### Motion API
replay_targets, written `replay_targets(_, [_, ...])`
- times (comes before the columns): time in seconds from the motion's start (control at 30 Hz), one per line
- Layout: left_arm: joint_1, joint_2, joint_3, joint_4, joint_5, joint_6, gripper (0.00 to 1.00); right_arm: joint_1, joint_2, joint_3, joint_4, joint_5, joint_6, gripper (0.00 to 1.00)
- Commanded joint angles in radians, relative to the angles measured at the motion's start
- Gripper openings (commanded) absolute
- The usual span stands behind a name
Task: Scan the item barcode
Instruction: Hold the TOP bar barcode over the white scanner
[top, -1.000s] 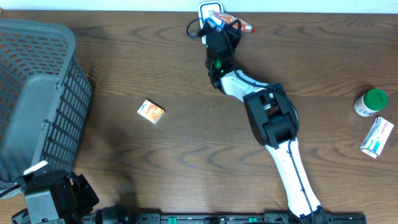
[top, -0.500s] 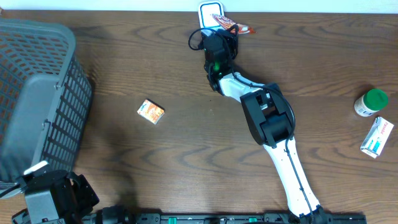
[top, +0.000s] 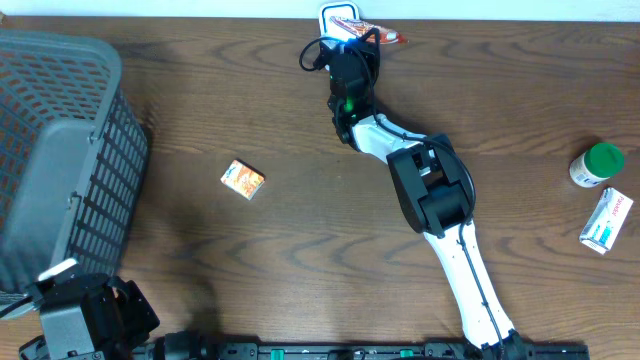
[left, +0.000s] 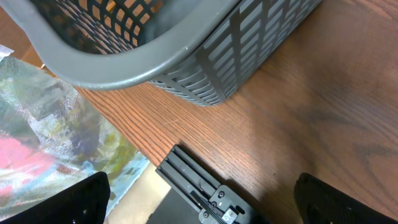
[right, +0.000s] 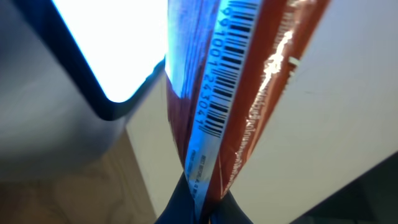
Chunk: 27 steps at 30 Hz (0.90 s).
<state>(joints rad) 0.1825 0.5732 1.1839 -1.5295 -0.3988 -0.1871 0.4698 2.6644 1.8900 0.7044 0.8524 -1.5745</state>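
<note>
Packet (right: 217, 93) looks light, floppy and slippery, best pinched by its end seam, where the right gripper (right: 199, 211) is clenched.

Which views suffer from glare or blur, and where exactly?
Right wrist: the bright panel is blown out to white, and glare streaks the packet, though its barcode is readable. Left wrist: the basket is sharp; the colourful sheet is blurred. Overhead: even light, all sharp.

Right claw (top: 351, 36) gripping packet (top: 378, 37), basket (top: 112, 180) left
</note>
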Motion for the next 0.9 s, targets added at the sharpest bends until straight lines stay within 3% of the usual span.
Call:
replay_targets(0.0, [0.004, -0.003, 0.002, -0.002, -0.014, -0.009, 0.95, -0.006, -0.013, 0.02, -0.02, -0.013, 0.053, 0.01])
replay_targets(0.67, [0.004, -0.003, 0.002, -0.002, -0.014, -0.009, 0.95, 0.002, -0.023, 0.02, -0.067, -0.124, 0.094, 0.01])
replay_targets(0.87, [0.004, -0.003, 0.002, -0.002, -0.014, -0.009, 0.95, 0.011, -0.144, 0.02, -0.324, -0.117, 0.114, 0.01])
